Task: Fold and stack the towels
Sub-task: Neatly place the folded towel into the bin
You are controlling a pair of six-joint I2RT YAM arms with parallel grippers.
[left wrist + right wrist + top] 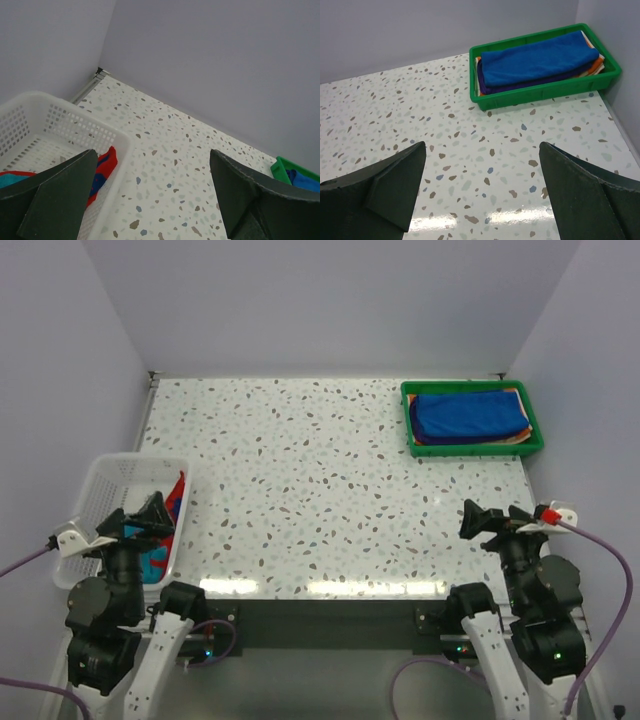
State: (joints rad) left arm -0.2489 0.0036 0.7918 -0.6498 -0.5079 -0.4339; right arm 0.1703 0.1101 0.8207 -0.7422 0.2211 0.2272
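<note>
1. The left gripper [137,517] hangs over the near right part of the white mesh basket [105,472], which sits at the left edge of the table [300,490]. Its jaws are spread wide with nothing between them.
2. The right gripper [492,516] hovers above the near right of the table, jaws likewise wide apart and empty.
3. A green tray [540,94] sits in the far right corner. A folded blue towel [535,61] lies on top of the pile inside it and covers most of what is underneath.
4. Beneath the blue one, a dark strip of a purple towel [483,80] shows along the left end and the near side.
5. The orange-and-white towel [597,62] pokes out at the right end, the left end and along the near side. Its face is hidden, and how many layers lie in the tray cannot be told.
6. In the basket, the red and teal towels [178,492] lie bunched against the right wall. In the overhead view the left arm covers much of them.
7. In the left wrist view a dark finger cuts across the same cloth, leaving only a red and blue fold and a sliver of teal. Whether these are folded or how many there are is unclear.
</note>
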